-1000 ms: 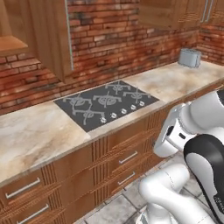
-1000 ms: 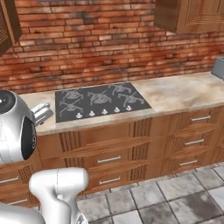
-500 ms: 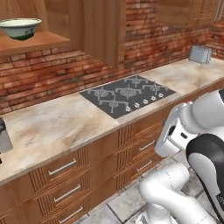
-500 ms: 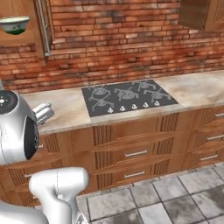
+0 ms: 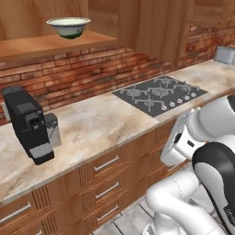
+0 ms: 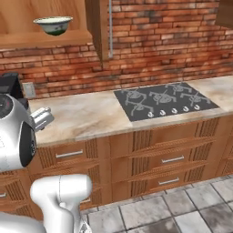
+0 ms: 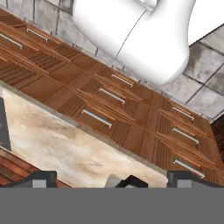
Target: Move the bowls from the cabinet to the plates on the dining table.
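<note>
Sitting up on the open shelf of the cabinet (image 5: 55, 43), the pale cream-green bowl (image 5: 68, 26) is well above the table (image 5: 98, 126) and off to the upper left in the left base view; same bowl (image 6: 53, 24) shows upper left in the right base view too, beside a cabinet door w/ a long grey bar handle (image 6: 110, 28). It's round, so no long axis to line up, approach angle is free, rim faces up. Gripper (image 7: 111, 180) shows in the hand view w/ jaws spread wide, nothing between them, dark fingertips (image 7: 38, 178) far apart. Hand cam looks down at drawer fronts (image 7: 101, 118), floor tiles and the table edge, so the jaws point low and away from the shelf: bowl lies up and behind their line of sight, well apart. Judgement: the coming move turns on raising and re-aiming the hand toward the shelf, prob. after the base lines up under it. Black coffee machine (image 5: 31, 123) stands on the table below-left of the bowl, hob (image 5: 160, 94) off to the right; neither is in the way from above. 2nd bowl, plates and dining table can't be placed from these views.
</note>
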Tool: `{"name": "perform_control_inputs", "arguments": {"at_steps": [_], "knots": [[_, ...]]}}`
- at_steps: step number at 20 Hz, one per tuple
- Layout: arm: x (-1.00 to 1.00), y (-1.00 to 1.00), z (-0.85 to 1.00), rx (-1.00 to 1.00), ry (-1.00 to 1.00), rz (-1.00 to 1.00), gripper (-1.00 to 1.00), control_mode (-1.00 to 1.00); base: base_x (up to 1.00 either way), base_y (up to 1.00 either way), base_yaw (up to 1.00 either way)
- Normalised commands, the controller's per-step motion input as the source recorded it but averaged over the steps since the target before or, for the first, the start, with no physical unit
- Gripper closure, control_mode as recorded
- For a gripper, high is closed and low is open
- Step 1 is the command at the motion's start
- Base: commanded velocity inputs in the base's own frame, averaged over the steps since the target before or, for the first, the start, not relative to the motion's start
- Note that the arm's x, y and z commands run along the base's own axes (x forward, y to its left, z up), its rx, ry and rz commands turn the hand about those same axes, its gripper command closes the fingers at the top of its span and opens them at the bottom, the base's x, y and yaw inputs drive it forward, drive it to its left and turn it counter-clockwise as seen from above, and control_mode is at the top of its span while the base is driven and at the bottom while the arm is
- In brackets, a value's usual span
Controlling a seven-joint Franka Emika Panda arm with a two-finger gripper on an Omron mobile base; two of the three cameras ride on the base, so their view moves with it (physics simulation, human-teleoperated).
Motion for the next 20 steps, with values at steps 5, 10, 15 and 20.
{"name": "perform_control_inputs", "arguments": {"at_steps": [5,10,15,20], "knots": [[0.0,0.0,0.0,0.0,0.0,0.0,-1.0,1.0,0.57,0.28,0.0],[0.0,0.0,0.0,0.0,0.0,0.0,-1.0,1.0,0.46,0.21,0.02],[0.0,0.0,0.0,0.0,0.0,0.0,-1.0,1.0,0.22,0.1,0.08],[0.0,0.0,0.0,0.0,0.0,0.0,-1.0,1.0,0.21,0.0,0.14]]}}
